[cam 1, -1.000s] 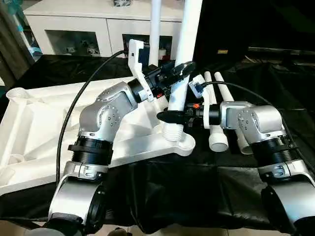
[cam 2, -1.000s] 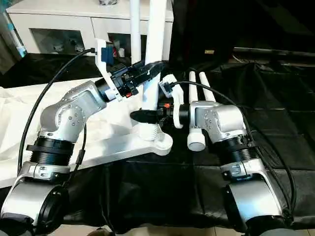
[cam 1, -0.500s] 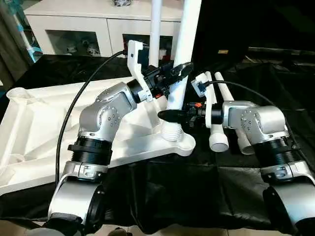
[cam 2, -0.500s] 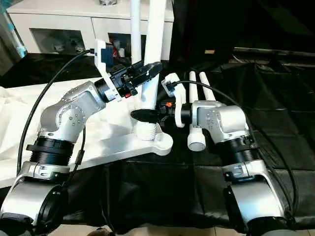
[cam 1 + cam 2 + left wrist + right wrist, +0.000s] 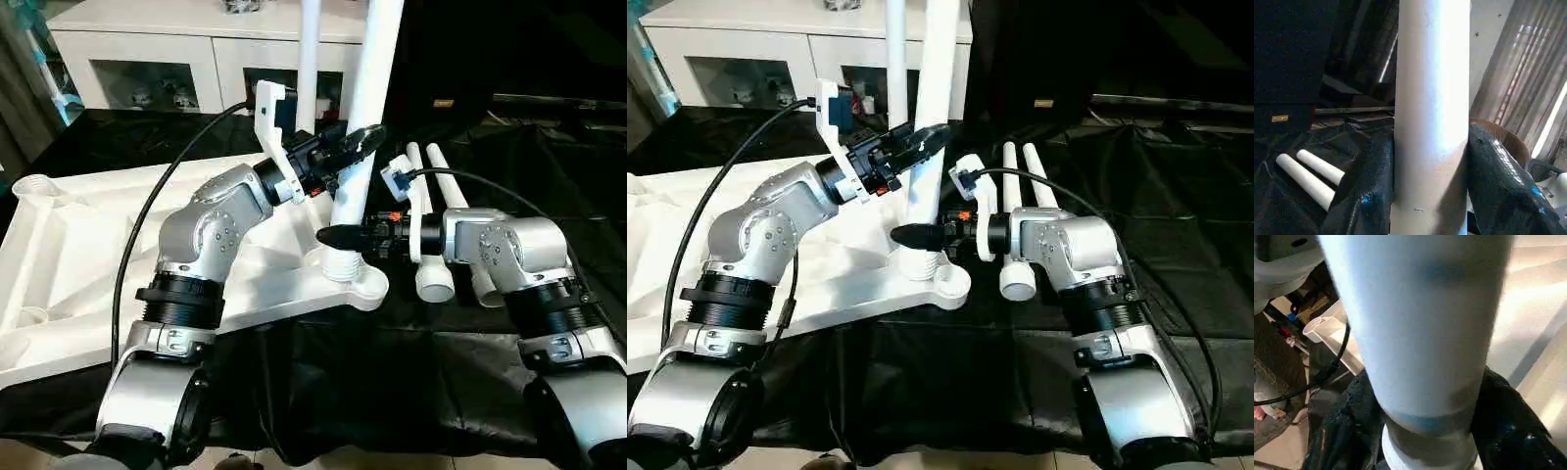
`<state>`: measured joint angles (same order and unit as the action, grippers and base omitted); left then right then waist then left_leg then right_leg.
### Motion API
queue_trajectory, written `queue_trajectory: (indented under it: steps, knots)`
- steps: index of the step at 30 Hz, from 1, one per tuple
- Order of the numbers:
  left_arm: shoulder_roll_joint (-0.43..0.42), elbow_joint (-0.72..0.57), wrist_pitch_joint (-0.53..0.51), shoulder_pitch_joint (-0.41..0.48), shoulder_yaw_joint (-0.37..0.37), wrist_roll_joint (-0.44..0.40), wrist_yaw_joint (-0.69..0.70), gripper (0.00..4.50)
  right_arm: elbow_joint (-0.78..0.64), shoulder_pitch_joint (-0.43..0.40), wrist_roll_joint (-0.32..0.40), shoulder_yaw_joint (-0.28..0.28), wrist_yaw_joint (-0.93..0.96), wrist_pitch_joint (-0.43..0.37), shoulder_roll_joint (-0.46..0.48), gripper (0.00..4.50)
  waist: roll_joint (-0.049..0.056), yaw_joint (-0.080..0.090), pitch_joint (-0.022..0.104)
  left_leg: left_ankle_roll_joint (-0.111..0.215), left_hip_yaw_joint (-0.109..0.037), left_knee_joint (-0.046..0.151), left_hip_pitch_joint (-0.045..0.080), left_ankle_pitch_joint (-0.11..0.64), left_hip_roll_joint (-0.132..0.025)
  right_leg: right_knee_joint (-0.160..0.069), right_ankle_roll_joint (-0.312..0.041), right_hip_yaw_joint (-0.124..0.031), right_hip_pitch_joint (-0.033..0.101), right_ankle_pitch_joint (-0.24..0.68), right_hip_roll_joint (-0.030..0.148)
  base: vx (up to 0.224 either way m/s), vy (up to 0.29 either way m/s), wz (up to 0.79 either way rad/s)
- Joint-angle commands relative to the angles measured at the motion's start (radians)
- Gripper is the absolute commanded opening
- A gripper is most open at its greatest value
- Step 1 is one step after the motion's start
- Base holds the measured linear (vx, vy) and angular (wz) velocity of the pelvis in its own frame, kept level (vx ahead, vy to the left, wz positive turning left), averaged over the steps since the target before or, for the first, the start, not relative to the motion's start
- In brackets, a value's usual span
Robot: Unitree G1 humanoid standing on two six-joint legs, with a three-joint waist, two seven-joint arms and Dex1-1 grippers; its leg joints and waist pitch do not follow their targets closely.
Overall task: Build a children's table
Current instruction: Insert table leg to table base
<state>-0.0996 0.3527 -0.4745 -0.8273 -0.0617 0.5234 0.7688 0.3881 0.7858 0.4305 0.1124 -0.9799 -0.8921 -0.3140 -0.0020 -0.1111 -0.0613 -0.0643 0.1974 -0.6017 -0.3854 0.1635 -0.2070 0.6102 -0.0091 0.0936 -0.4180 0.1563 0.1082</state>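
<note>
The tabletop (image 5: 69, 255) lies ribbed side up on the black-draped work surface (image 5: 392, 372), reaching to its left edge, so the corner sockets face upward for the legs. A leg (image 5: 364, 127) stands upright in the near right corner socket (image 5: 345, 274); a second upright leg (image 5: 310, 59) rises at the far right corner. Two spare legs (image 5: 436, 225) lie just beside that corner on the cloth, within the right arm's reach.

The left gripper (image 5: 351, 149) pinches the standing leg partway up, probably steadying it upright. The right gripper (image 5: 345, 236) sits low, just above the socket, its fingers (image 5: 1508, 431) straddling the tube; whether they press it I cannot tell.

The left wrist view shows both black pads (image 5: 1366, 196) flat against the tube. The right wrist view shows the leg's smooth lower end (image 5: 1430, 450) close up.
</note>
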Motion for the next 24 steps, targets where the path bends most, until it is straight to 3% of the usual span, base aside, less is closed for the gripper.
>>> queue_trajectory:
  steps: [1, 14, 24]
  knots:
    - [0.0, -0.018, 0.003, -0.016, 0.0, 0.005, 0.008, 1.82, -0.003, -0.003, 0.005, -0.012, 0.009, -0.008, -0.005, 2.05, -0.002, -0.001, 0.085, -0.007, -0.012, 0.065, 0.018, 0.186, -0.019, -0.063, -0.189, -0.042, 0.064, 0.198, 0.036, 0.0, 0.0, 0.0]
    - [-0.004, -0.029, -0.004, 0.002, -0.014, 0.012, -0.008, 1.81, 0.009, -0.01, 0.011, -0.051, 0.006, 0.054, -0.012, 1.99, -0.001, 0.0, 0.085, -0.008, -0.011, 0.065, 0.019, 0.19, -0.018, -0.063, -0.195, -0.042, 0.065, 0.181, 0.035, 0.0, 0.0, 0.0]
    - [-0.003, -0.028, 0.008, 0.003, -0.028, 0.005, -0.037, 1.81, 0.013, -0.009, 0.009, -0.048, 0.008, 0.072, -0.011, 1.98, -0.001, -0.001, 0.086, -0.005, -0.012, 0.064, 0.018, 0.188, -0.018, -0.062, -0.199, -0.042, 0.066, 0.177, 0.036, 0.0, 0.0, 0.0]
